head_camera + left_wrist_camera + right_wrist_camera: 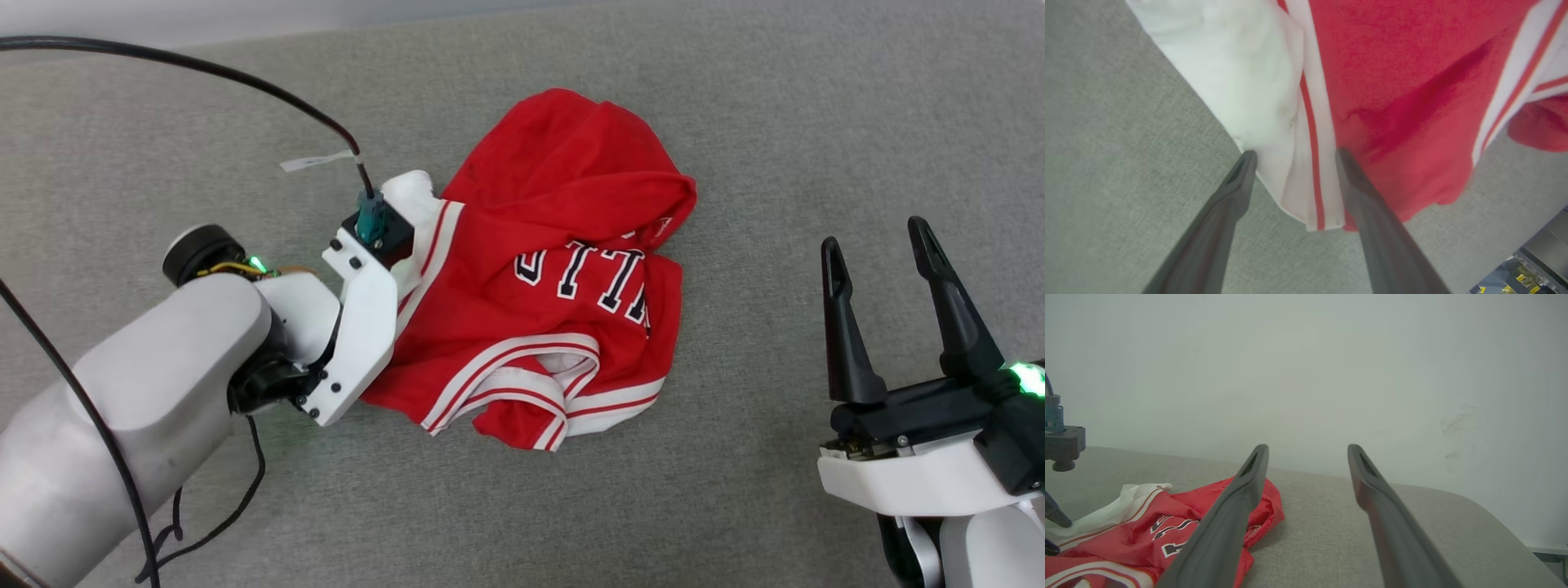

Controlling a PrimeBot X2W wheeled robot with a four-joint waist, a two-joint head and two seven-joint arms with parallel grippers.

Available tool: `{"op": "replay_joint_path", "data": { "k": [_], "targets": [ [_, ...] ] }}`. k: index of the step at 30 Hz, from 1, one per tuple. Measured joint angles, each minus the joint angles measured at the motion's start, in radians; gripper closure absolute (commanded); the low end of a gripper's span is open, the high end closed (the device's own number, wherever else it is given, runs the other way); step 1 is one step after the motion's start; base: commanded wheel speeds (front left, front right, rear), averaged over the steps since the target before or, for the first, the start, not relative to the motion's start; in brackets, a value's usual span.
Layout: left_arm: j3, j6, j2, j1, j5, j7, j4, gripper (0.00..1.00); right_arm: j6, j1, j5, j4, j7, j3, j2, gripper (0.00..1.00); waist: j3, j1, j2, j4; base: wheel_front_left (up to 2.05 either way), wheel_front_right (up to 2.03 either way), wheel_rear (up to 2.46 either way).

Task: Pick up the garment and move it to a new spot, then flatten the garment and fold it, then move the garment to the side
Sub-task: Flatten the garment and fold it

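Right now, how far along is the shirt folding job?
Nothing looks done: the garment lies crumpled on the grey surface. In hand: the left pincer, open, straddles its white sleeve edge, not yet closed. The right pincer is open, clear of it. Remaining: lift, move, flatten, fold, set aside.

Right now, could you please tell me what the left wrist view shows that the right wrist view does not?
Left wrist view: the left tool, open, close up, its fingers either side of the garment at its striped white sleeve edge. Right wrist view: the open right tool, the black-and-white lettering and a pale wall. Both: the red garment on the grey surface.
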Motion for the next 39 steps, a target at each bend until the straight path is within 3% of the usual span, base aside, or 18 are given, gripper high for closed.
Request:
{"op": "replay_joint_path", "data": {
  "k": [6, 7, 8, 16, 22, 33, 39],
  "targets": [
    [-0.103, -0.001, 0.01, -0.034, -0.036, -0.002, 0.063, 0.0, 0.0, -0.005, 0.0, 0.004, 0.0, 0.002, 0.004, 0.0, 0.031, 0.0, 0.0, -0.029, 0.0, 0.0, 0.0],
    [-0.111, -0.001, 0.009, -0.038, -0.042, -0.012, 0.069, 0.53, 0.0, -0.006, 0.0, 0.005, 0.0, 0.003, 0.005, 0.0, 0.033, -0.0001, 0.0, -0.03, 0.0, 0.0, 0.0],
    [-0.119, -0.001, 0.005, -0.04, -0.049, -0.027, 0.073, 1.0, 0.0, -0.006, 0.0, 0.006, 0.0, 0.001, 0.005, 0.0, 0.034, -0.0001, 0.0, -0.029, 0.0, 0.0, 0.0],
    [-0.142, 0.0, -0.007, -0.05, -0.074, -0.235, 0.09, 1.0, 0.0, 0.008, -0.002, 0.025, 0.0, -0.013, 0.009, 0.0, -0.008, 0.0, 0.0, 0.014, 0.0, 0.0, 0.0],
    [-0.049, 0.007, 0.052, 0.016, -0.155, -0.435, 0.056, 1.0, 0.0, 0.041, 0.001, 0.033, 0.0, -0.028, 0.013, 0.0, -0.058, 0.0, 0.0, 0.072, 0.0, 0.0, 0.0],
    [0.011, 0.141, 0.256, 0.27, -0.238, -0.613, -0.008, 1.0, 0.0, 0.073, 0.002, 0.051, 0.0, -0.042, 0.018, 0.0, -0.106, -0.0001, 0.0, 0.152, 0.0, 0.0, 0.0],
    [0.008, 0.163, 0.266, 0.376, -0.3, -0.651, 0.067, 1.0, 0.0, 0.082, 0.0, 0.075, 0.0, -0.05, 0.018, 0.0, -0.097, 0.0, 0.0, 0.155, 0.0, 0.0, 0.0]
  ]
}}
